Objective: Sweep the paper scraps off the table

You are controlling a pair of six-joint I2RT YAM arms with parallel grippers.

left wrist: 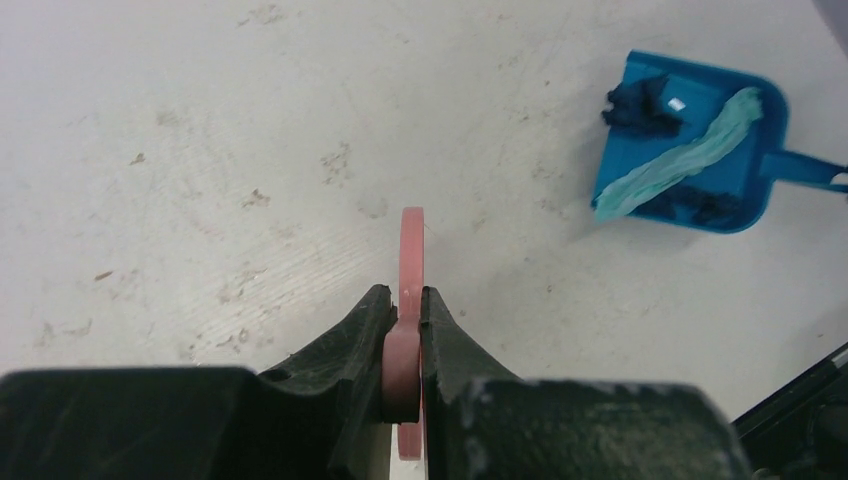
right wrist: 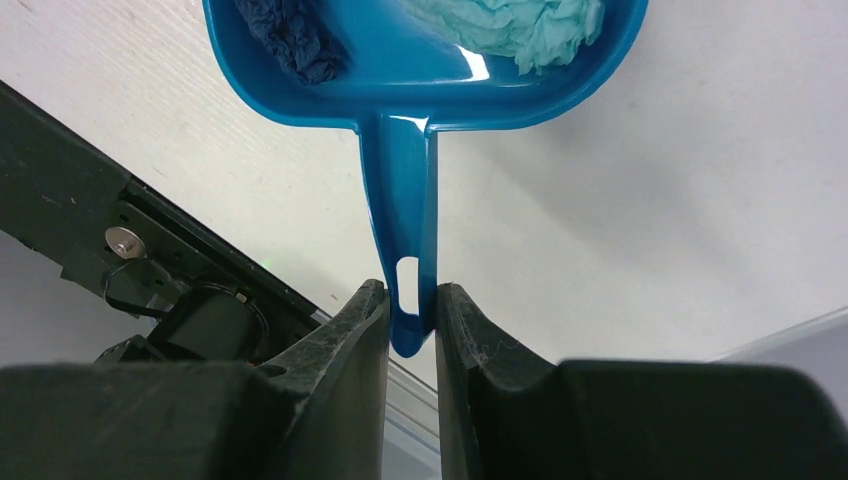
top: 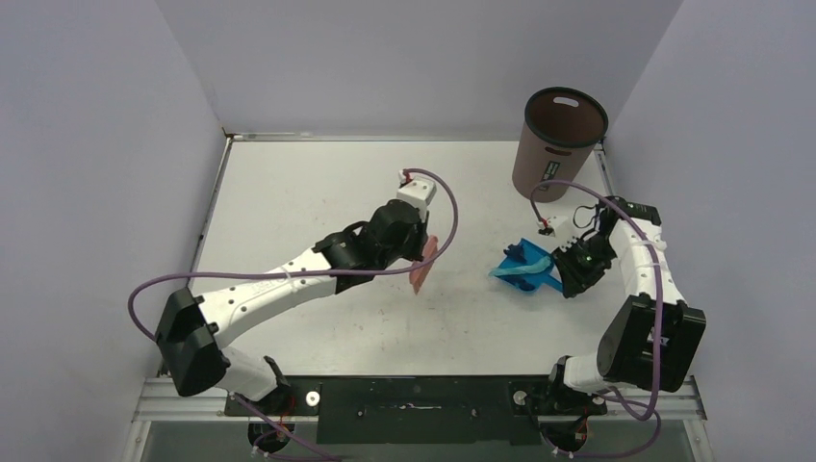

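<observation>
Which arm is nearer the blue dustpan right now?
Right. The right arm has its jaws shut on the handle of the dustpan. The left arm, holding the pink brush, stands apart to its left.

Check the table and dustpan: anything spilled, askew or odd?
Nothing spilled. The dark scraps and the light-blue strip lie inside the dustpan, but the strip's end reaches the pan's open lip and might slip out if tipped. The table shows only scuff marks.
</observation>
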